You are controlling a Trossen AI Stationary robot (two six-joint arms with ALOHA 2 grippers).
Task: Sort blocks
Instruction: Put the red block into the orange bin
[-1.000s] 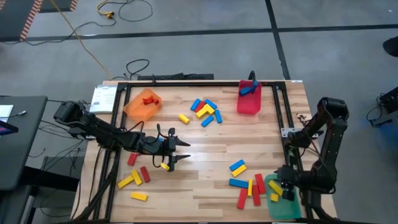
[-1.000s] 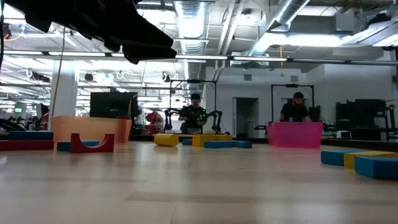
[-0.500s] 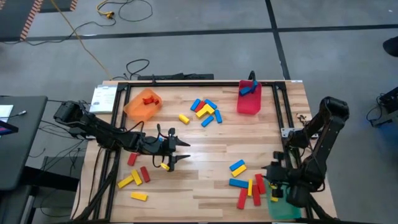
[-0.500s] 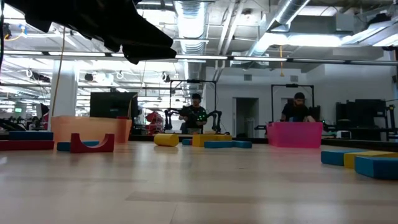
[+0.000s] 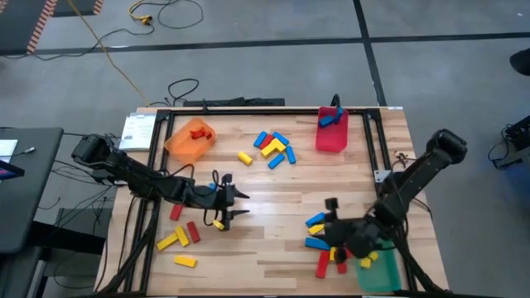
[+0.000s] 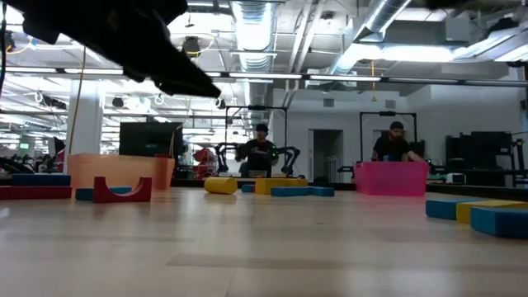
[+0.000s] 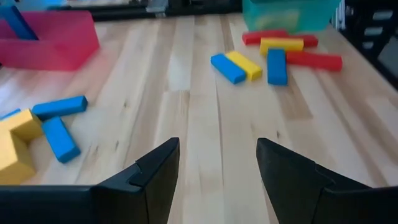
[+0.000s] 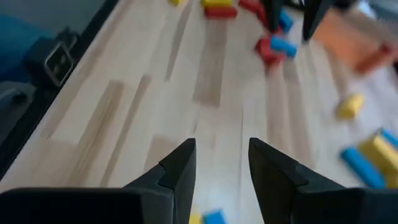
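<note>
High view: our left claw [image 5: 233, 205] hangs over bare wood mid-surface [image 5: 273, 194], fingers spread and empty, likely waiting near the red and yellow blocks [image 5: 184, 234] at its front corner. Our right claw [image 5: 330, 217] reaches in high over the front-right cluster [image 5: 327, 244], parted with nothing between the fingers; we judge it is lining up a pick there. Orange bin [image 5: 190, 137] holds red pieces, red bin [image 5: 331, 131] a blue block, green bin [image 5: 379, 266] yellow ones. So each bin takes one colour.

Low view: orange bin [image 6: 120, 172] and pink-red bin [image 6: 391, 177] stand far back, contents not readable. Loose blocks [image 6: 272, 186] lie between them. An arm crosses overhead.

Left wrist view: fingers [image 7: 155, 168] apart over bare wood; blue and yellow blocks [image 7: 236, 66] lie ahead, green bin [image 7: 289, 12] beyond with yellow inside, red bin [image 7: 46, 38] off to one side.

Right wrist view: fingers [image 8: 180, 165] parted, nothing gripped; scattered blocks [image 8: 277, 45] well ahead.
</note>
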